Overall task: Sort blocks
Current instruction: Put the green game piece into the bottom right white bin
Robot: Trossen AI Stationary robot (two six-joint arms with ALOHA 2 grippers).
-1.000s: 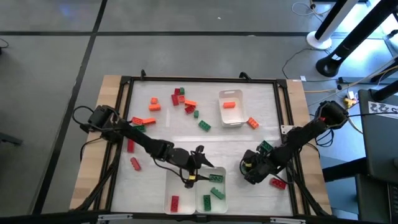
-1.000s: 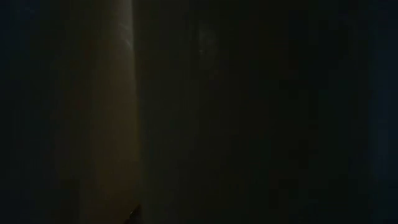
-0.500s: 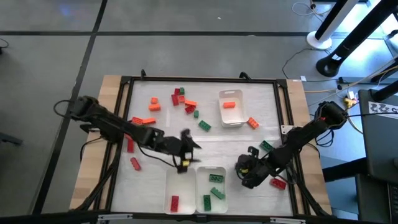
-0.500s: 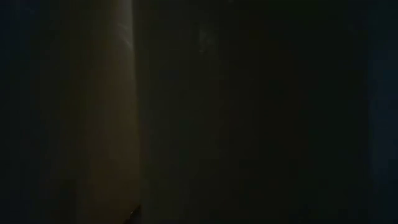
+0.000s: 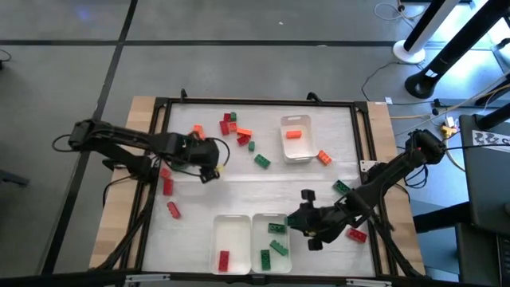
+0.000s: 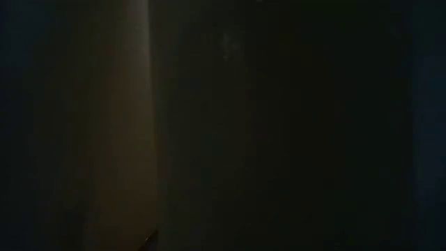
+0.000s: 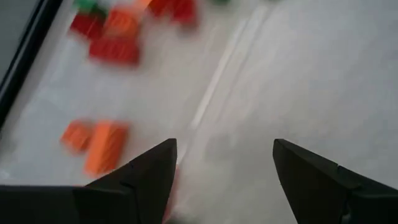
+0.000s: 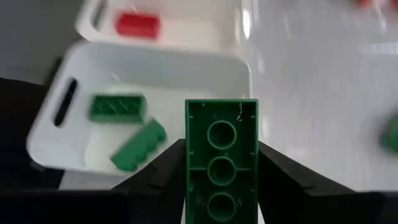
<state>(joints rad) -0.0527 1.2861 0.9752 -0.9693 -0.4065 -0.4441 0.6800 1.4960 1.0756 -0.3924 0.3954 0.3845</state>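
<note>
Right claw (image 8: 221,186) pinching a small green studded plastic brick (image 8: 221,158) endwise, hovering just beside the white rectangular plastic tray (image 5: 272,239) already holding green bricks, presumably to drop like with like; neighbouring white tray (image 5: 229,243) keeping a red brick (image 5: 224,258) (colours kept apart); left claw (image 7: 217,180) spread wide and empty above the white worktop (image 5: 271,187), near loose orange bricks (image 7: 96,142), likely lining up another pick.

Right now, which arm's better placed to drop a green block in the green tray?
Right. The right gripper is shut on a green block beside the tray with green blocks. The left gripper is open, empty, far off by the orange blocks.
</note>
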